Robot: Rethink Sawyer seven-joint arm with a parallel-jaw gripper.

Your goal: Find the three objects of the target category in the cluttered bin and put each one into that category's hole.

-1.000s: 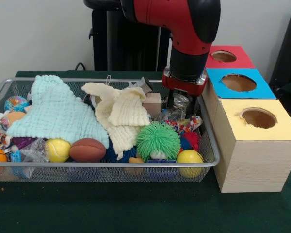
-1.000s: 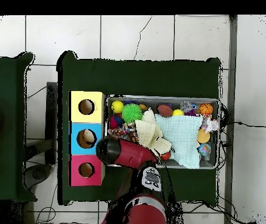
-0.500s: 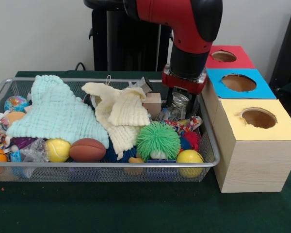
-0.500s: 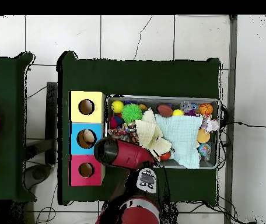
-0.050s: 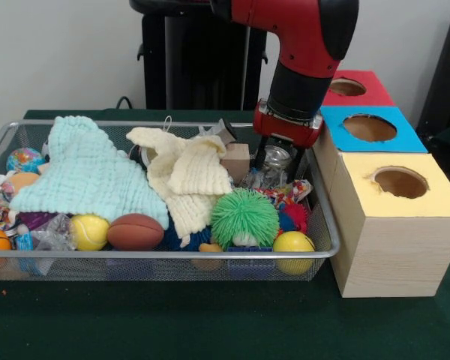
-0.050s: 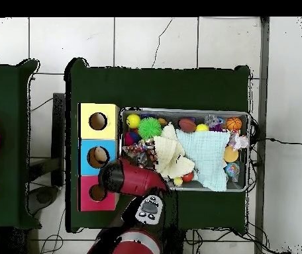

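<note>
My gripper (image 5: pixel 280 159) hangs low in the right end of the wire bin (image 5: pixel 172 255), close to the blue box. Its fingers (image 5: pixel 260 154) flank a small shiny clear object (image 5: pixel 276 157), and the gripper looks wide open around it. Crinkly coloured wrappers (image 5: pixel 289 191) lie just beneath. Three boxes with round holes stand right of the bin: red (image 5: pixel 360 96), blue (image 5: pixel 397 140), yellow (image 5: pixel 427 201). In the overhead view the red arm (image 6: pixel 124 178) covers the gripper, reaching over the red box (image 6: pixel 85 198) and blue box (image 6: pixel 85 151).
The bin holds a mint cloth (image 5: pixel 86 172), a cream cloth (image 5: pixel 187 176), a green spiky ball (image 5: pixel 244 216), a yellow ball (image 5: pixel 293 244), a brown football (image 5: pixel 135 231), a wooden block (image 5: pixel 236 159) and several small toys. A tan thing shows inside the blue hole (image 6: pixel 99 157).
The arm has swung toward the boxes and the wrist now tilts that way. The gripper has shifted slightly right with the shiny object still between its fingers.
</note>
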